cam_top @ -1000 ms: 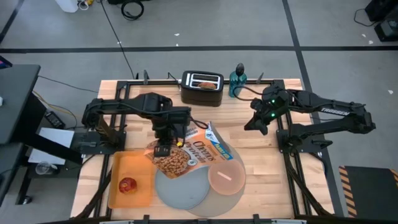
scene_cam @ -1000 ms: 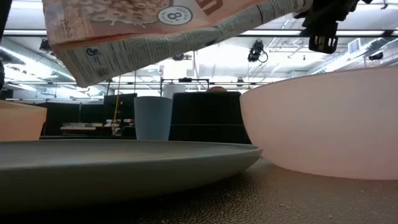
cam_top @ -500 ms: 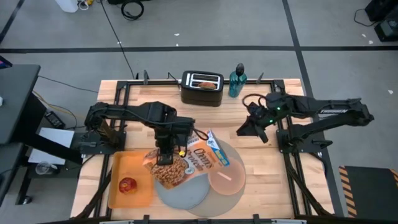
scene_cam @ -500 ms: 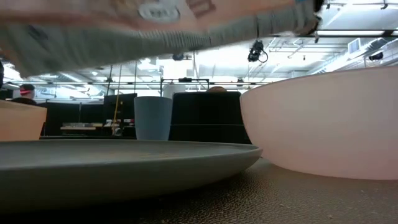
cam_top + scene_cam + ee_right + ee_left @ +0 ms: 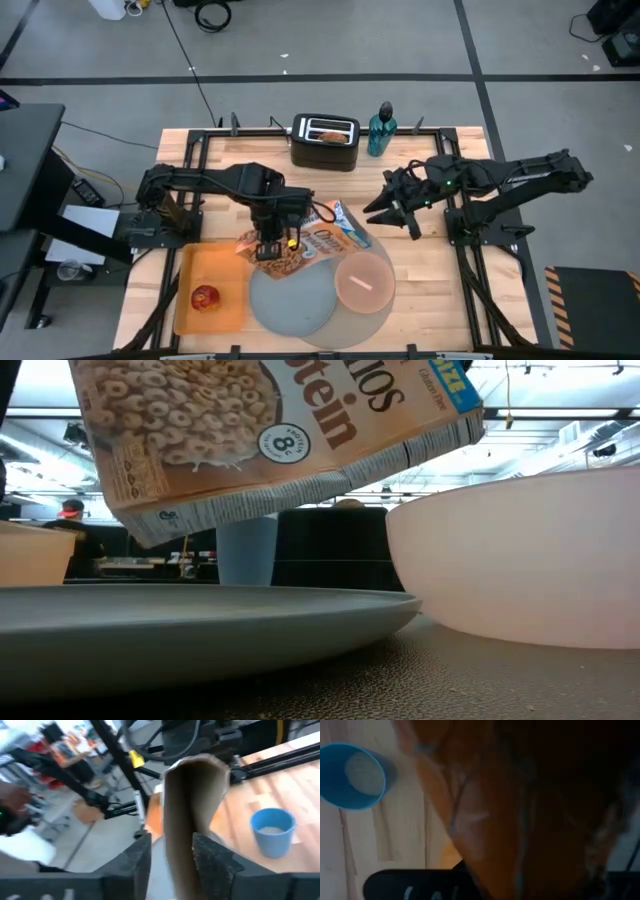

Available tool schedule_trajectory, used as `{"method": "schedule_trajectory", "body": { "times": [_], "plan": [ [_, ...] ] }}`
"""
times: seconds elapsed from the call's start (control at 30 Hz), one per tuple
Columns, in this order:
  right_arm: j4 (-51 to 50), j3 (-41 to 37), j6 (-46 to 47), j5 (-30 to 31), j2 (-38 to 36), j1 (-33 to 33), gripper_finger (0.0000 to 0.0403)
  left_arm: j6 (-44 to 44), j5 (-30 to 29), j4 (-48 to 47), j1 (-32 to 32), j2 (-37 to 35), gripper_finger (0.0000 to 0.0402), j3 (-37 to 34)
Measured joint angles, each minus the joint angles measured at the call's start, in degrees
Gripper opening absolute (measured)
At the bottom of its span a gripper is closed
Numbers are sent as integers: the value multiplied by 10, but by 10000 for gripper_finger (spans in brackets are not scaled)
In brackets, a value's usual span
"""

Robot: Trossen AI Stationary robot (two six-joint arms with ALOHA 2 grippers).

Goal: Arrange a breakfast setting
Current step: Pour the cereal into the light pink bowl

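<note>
A cereal box [image 5: 305,240] hangs tilted above the blue-grey plate [image 5: 295,300], with my left gripper [image 5: 268,245] shut on it. In the low view the box [image 5: 280,440] hangs clear of the plate [image 5: 200,615]. My right gripper [image 5: 372,208] stands open just off the box's open end [image 5: 196,785], a finger showing on either side of that end; the high view shows a gap between them. The pink bowl [image 5: 362,283] sits on the round grey mat [image 5: 378,248] beside the plate. A red apple [image 5: 206,297] lies in the orange tray [image 5: 215,270]. My left gripper comes from above, pointing down, and holds the cereal box near its left end [image 5: 262,252]. The gripper itself hides the spot where its fingers meet the box. The box is lifted clear over the plate and tilted, its end toward the right arm higher [image 5: 450,410].
The black toaster [image 5: 325,143] with bread [image 5: 326,129] in its slot stands at the far edge, a green bottle [image 5: 381,128] beside it. A blue cup [image 5: 272,830] stands on the wood past the box. People show in the room behind.
My right gripper has gone toward the table's left, up to the box's open end. The box in my left gripper has rolled, so its printed front now faces the near edge more, and it covers less of the plate from above.
</note>
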Motion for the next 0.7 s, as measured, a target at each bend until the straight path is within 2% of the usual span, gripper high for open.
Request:
{"method": "schedule_trajectory", "body": {
  "times": [0.13,0.33,0.7],
  "plan": [
    [-74,53,-2,58,36,2,186,11,-6,0,-1,0,9,0],
    [-84,87,-15,38,79,-7,191,13,-16,0,2,0,9,0],
    [-72,90,-23,39,129,-10,180,14,-41,17,8,-2,9,25]
  ]
}}
